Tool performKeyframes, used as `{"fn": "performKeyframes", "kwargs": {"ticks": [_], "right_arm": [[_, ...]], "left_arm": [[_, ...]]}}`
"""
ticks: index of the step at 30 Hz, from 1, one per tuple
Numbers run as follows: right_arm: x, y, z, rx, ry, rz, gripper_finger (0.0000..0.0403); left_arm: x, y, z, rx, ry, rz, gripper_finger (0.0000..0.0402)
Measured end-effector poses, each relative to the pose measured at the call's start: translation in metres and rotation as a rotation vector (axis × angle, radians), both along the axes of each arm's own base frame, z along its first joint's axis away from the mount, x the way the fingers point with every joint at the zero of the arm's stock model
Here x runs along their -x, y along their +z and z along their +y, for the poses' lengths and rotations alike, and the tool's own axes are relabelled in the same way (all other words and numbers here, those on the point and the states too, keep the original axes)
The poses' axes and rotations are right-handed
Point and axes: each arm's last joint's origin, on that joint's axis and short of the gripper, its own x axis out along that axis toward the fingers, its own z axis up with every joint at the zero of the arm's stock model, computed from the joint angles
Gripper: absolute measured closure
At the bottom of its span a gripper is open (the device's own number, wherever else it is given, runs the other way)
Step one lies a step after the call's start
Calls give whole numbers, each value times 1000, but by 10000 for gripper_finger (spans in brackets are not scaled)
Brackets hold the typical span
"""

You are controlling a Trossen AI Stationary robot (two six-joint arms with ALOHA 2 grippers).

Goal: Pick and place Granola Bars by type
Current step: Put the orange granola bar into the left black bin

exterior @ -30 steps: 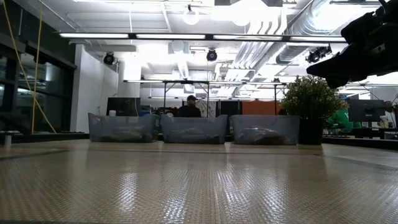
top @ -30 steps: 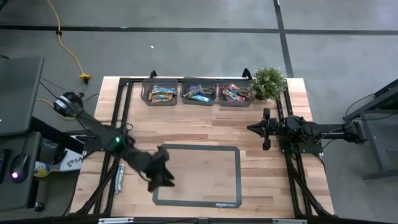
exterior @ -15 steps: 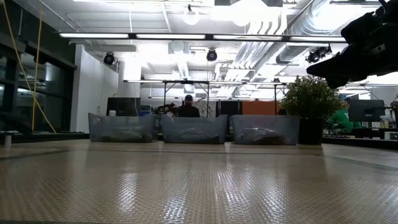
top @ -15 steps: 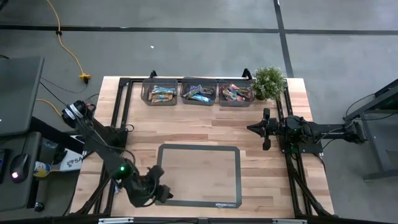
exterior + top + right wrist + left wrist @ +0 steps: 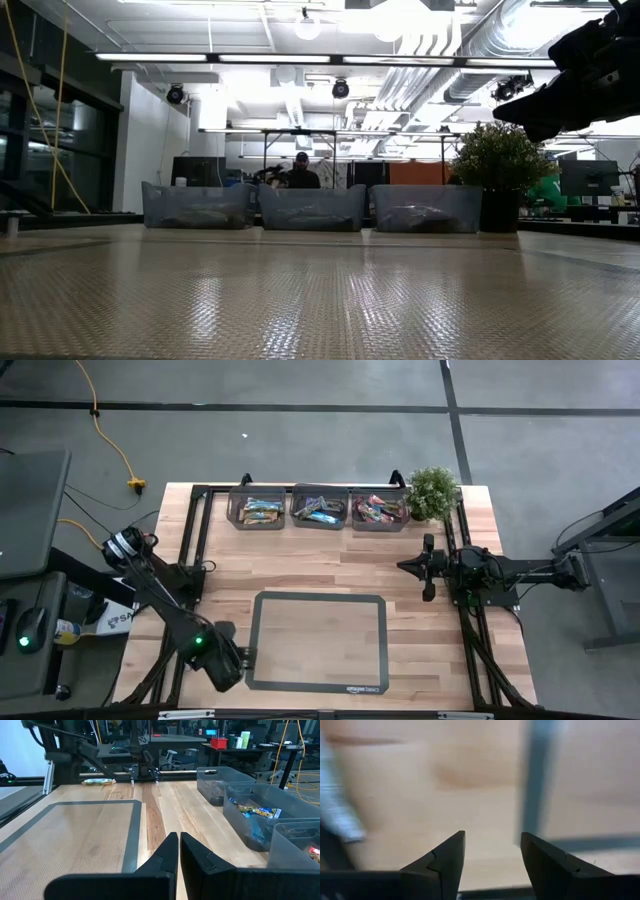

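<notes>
The left gripper (image 5: pixel 243 659), fingers apart and empty, sits low at the near left corner of the grey-bordered tan work mat (image 5: pixel 318 643). One pale wrapped granola bar (image 5: pixel 192 640) lies outside the mat on the wooden table (image 5: pixel 420 650), just beside this gripper toward the left edge, its long axis running near-to-far. The right gripper (image 5: pixel 403 566), fingers together, waits well apart. Remaining wrapped granola bars (image 5: pixel 322 512) fill three clear grey plastic bins (image 5: pixel 318 491) at the far edge.
</notes>
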Motion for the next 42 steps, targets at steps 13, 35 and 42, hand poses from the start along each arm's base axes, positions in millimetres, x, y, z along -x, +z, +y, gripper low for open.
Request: {"fn": "performKeyframes", "kwargs": {"ticks": [13, 35, 42], "right_arm": [[0, 0, 0, 0, 0, 1, 400], [0, 0, 0, 0, 0, 1, 400], [0, 0, 0, 0, 0, 1, 400]], "left_arm": [[16, -23, 11, -119, -42, 428, 213], [10, -56, 6, -238, -125, 491, 250], [9, -56, 4, -216, -65, 490, 250]]}}
